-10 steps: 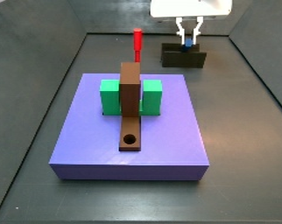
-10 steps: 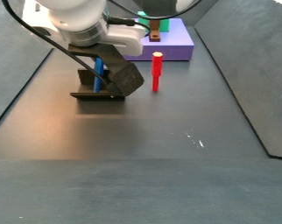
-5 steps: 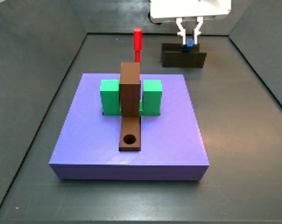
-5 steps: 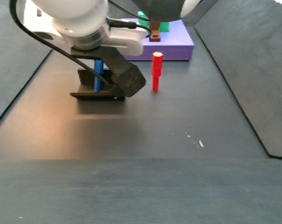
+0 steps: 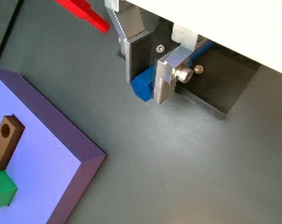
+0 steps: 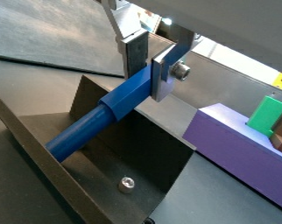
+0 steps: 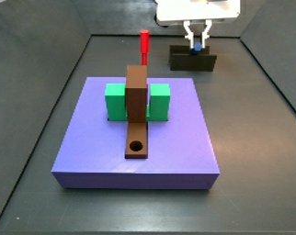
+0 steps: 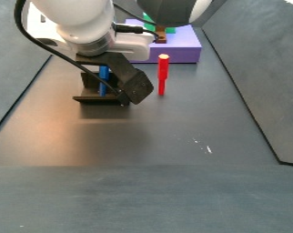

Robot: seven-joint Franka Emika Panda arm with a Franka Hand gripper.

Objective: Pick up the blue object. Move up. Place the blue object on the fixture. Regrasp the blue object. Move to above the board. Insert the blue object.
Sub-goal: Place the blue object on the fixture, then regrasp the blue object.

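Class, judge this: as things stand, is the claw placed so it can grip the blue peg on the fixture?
Probably yes. The claw is above the fixture with its silver plates either side of the blue peg, gripping it.

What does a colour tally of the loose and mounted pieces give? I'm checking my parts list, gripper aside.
Blue: 1, the blue object held in the gripper over the fixture
Red: 1, red peg
Green: 2, green blocks
Brown: 1, brown bar
Lavender: 1, board
Dark: 1, fixture
Total: 7
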